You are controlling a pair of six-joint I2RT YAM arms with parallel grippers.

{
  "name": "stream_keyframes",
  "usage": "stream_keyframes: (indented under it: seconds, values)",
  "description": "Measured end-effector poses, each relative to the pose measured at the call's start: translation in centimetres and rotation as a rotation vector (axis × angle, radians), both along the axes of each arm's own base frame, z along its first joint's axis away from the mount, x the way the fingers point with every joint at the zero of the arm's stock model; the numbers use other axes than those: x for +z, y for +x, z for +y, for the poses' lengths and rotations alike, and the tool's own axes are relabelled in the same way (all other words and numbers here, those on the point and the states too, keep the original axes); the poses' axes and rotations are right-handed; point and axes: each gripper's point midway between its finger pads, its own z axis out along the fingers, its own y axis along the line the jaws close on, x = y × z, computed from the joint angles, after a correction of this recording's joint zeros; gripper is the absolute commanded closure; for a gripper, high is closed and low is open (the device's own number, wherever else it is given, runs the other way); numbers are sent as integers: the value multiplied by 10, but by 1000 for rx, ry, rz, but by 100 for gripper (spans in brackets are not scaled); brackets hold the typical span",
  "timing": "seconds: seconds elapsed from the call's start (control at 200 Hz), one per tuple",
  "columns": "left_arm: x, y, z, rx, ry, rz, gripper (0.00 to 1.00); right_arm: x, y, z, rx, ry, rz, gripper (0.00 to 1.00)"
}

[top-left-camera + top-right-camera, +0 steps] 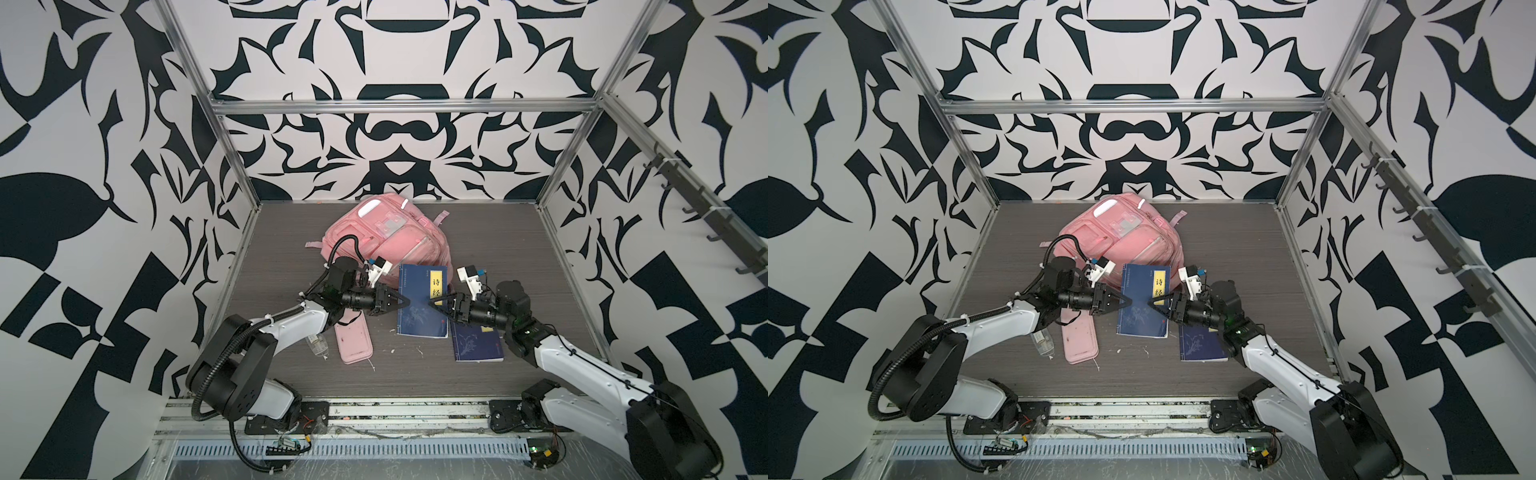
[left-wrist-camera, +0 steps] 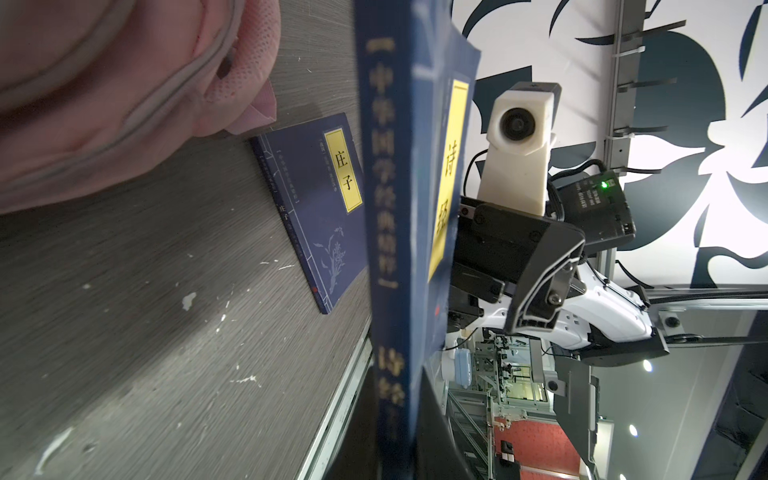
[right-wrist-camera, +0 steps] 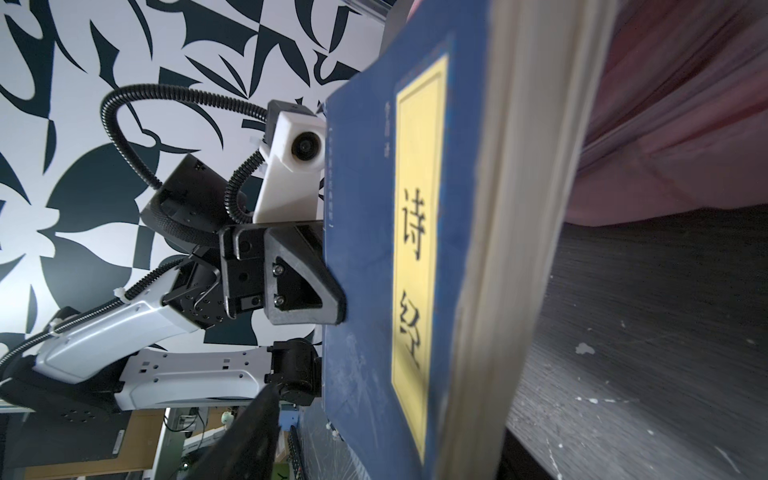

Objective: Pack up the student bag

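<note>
Currently, student bag: large soft pink fabric backpack (image 1: 386, 237), lying at back-centre of the dark grey wood-grain table (image 1: 519, 257), front pockets facing up.
held book: dark blue softcover book w/ yellow title label (image 1: 415, 320), off the table, cover up, btwn both grippers; far edge reaches the student bag's near side in both top views.
left gripper (image 1: 405, 300): jaws pinched on the held book's spine edge; one finger (image 3: 303, 286) flat on the cover in the right wrist view.
right gripper (image 1: 432, 304): jaws straddle the open page edge; still closing, not pressing yet.
second book: thinner navy book w/ yellow label (image 1: 478, 345), flat on table, partly under right arm.
pencil case: flat oblong pink case (image 1: 353, 340), flat on table, beside left arm.
bottle: small clear plastic bottle (image 1: 318, 347), on its side, partly under left arm, just beside the pencil case.
</note>
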Motion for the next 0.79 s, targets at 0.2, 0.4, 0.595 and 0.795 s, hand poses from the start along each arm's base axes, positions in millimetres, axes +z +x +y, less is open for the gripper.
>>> stream_keyframes:
  seconds: [0.2,0.4,0.595,0.795]
  values:
    - [-5,0,1,5,24,3,100,-1,0,2,6,3,20,64]
    - [-6,0,3,8,35,5,100,-4,0,3,11,-5,33,79]
    - [-7,-1,3,6,42,6,99,-8,0,2,5,-16,50,98]
    - [-6,0,3,4,57,7,76,-11,2,1,-3,-45,55,100]
